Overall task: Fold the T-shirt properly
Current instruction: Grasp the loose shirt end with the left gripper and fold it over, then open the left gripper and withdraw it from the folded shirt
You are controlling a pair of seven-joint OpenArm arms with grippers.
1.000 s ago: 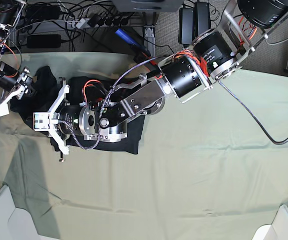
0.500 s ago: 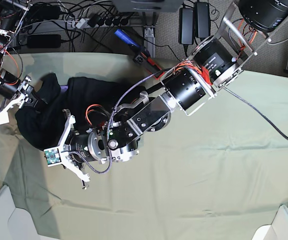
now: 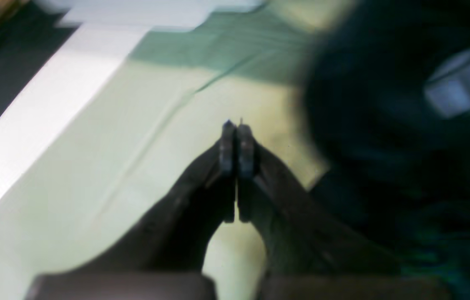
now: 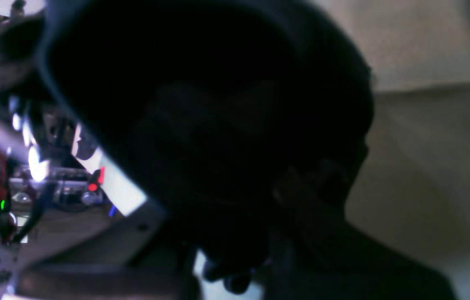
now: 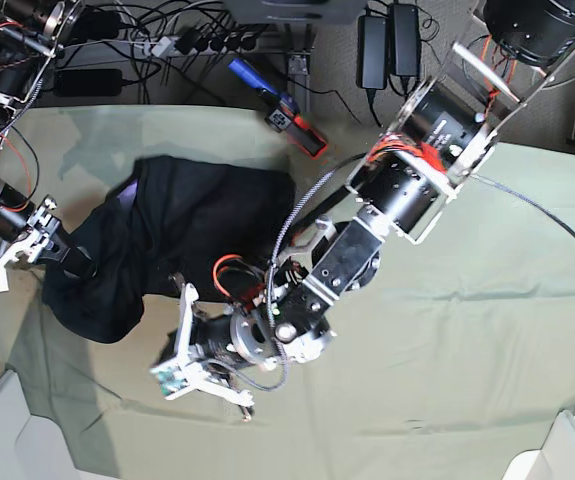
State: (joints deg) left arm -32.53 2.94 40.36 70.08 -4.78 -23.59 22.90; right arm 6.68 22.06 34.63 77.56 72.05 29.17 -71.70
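Left wrist view: the left hand [image 3: 235, 143] is shown clenched, its two fingers pressed together with nothing seen between them, above the pale green tabletop [image 3: 105, 158]. The black T-shirt [image 3: 389, 125] is seen, blurred, to the right of the fingers.

Right wrist view: most of the frame is filled by dark T-shirt cloth [image 4: 218, 125], bunched close before the camera. The right hand itself is hidden by the cloth, so whether it is clenched or released cannot be told here.

Base view: the T-shirt [image 5: 182, 235] is seen lying mostly flat, its left end lifted, on the left part of the tabletop [image 5: 467, 350]. The right hand [image 5: 47, 245] is placed at the T-shirt's left edge, gripping the cloth. The left hand [image 5: 217, 385] is held over bare cloth-covered tabletop, just below the T-shirt and apart from it.
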